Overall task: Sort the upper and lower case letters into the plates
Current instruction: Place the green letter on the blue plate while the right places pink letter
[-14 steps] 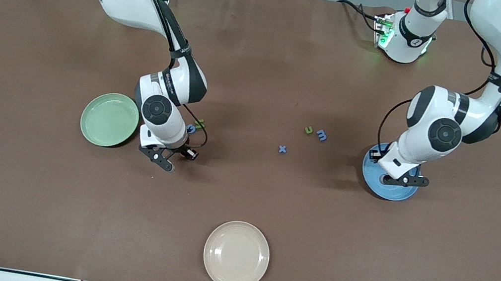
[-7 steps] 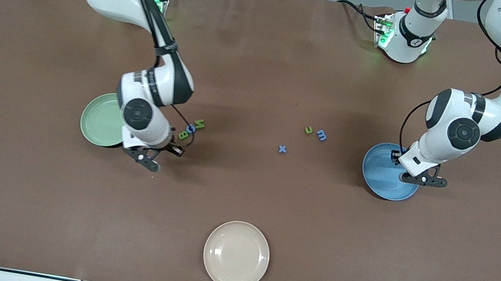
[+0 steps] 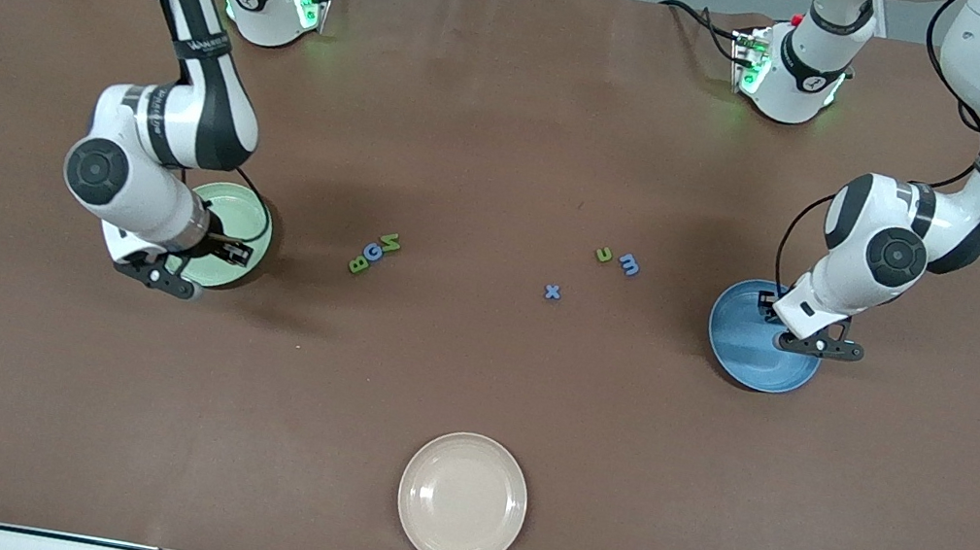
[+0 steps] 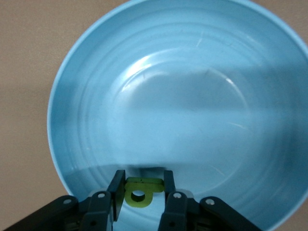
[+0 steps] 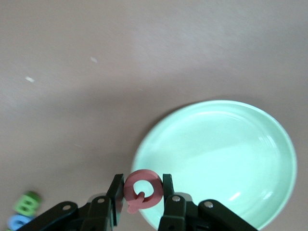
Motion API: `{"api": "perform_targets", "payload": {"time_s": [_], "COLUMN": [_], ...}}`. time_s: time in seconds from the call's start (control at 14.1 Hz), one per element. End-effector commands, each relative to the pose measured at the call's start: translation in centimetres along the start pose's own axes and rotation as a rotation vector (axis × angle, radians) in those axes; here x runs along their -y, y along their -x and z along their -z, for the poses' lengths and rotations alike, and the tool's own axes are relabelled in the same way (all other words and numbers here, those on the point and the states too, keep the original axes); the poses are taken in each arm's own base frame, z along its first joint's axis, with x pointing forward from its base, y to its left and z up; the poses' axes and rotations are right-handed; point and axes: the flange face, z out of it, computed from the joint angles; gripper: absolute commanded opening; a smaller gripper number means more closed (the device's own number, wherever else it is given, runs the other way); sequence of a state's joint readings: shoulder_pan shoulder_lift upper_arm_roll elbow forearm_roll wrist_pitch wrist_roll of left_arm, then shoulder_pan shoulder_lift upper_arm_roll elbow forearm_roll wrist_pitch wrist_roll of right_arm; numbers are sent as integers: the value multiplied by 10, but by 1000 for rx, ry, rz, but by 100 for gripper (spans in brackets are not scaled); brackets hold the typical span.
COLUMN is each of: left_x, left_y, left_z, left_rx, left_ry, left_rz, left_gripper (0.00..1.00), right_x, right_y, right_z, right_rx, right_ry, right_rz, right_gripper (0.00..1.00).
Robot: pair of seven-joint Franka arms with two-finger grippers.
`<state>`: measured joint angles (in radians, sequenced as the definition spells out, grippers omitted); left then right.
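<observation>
Two grippers hang over plates. At middle left of the front view, the right gripper [image 5: 141, 195] pinches the pink Q [image 5: 141, 188] over the rim of the pale green plate [image 3: 249, 212]. At middle right, the left gripper [image 4: 142, 195] clamps a small green letter [image 4: 139, 190] above the blue plate [image 3: 740, 339]. Green B [image 3: 359, 265], blue G [image 3: 373, 254] and green N [image 3: 390, 244] lie touching in a slanted row on the brown table [image 3: 514, 121] near the green plate. Blue x [image 3: 552, 292] sits at centre, with blue m [image 3: 629, 265] just beside another small green letter [image 3: 603, 255] up and right of it. A cream plate [image 3: 462, 500] rests at bottom centre.
</observation>
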<state>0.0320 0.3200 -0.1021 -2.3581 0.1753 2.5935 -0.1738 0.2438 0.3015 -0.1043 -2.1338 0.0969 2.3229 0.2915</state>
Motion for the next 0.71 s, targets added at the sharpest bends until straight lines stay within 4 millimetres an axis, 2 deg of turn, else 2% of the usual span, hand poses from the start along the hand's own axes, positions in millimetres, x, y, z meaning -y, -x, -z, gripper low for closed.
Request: {"api": "perform_targets", "payload": {"time_s": [0.0, 0.07, 0.14, 0.21, 0.43, 0.64], "left_x": [2, 1, 0, -2, -30, -82], "left_y": [0, -1, -3, -6, -12, -4], "left_z": [2, 3, 8, 16, 48, 74], "left_rx": [-18, -20, -32, -47, -58, -20], "left_ry": [-5, -6, -6, -7, -8, -12], "left_rz": [-24, -25, -28, -23, -22, 99], "left_gripper": [27, 49, 87, 100, 100, 100], "right_x": [-30, -33, -37, -40, -51, -61], "right_y": [37, 45, 52, 56, 58, 55], "right_z": [-18, -26, -32, -37, -50, -54], "right_rx": [9, 26, 36, 48, 54, 61], "right_ry": [-10, -4, -1, 4, 7, 9], "right_rz": [25, 23, 22, 20, 5, -15], "right_gripper": [2, 2, 2, 2, 2, 4]}}
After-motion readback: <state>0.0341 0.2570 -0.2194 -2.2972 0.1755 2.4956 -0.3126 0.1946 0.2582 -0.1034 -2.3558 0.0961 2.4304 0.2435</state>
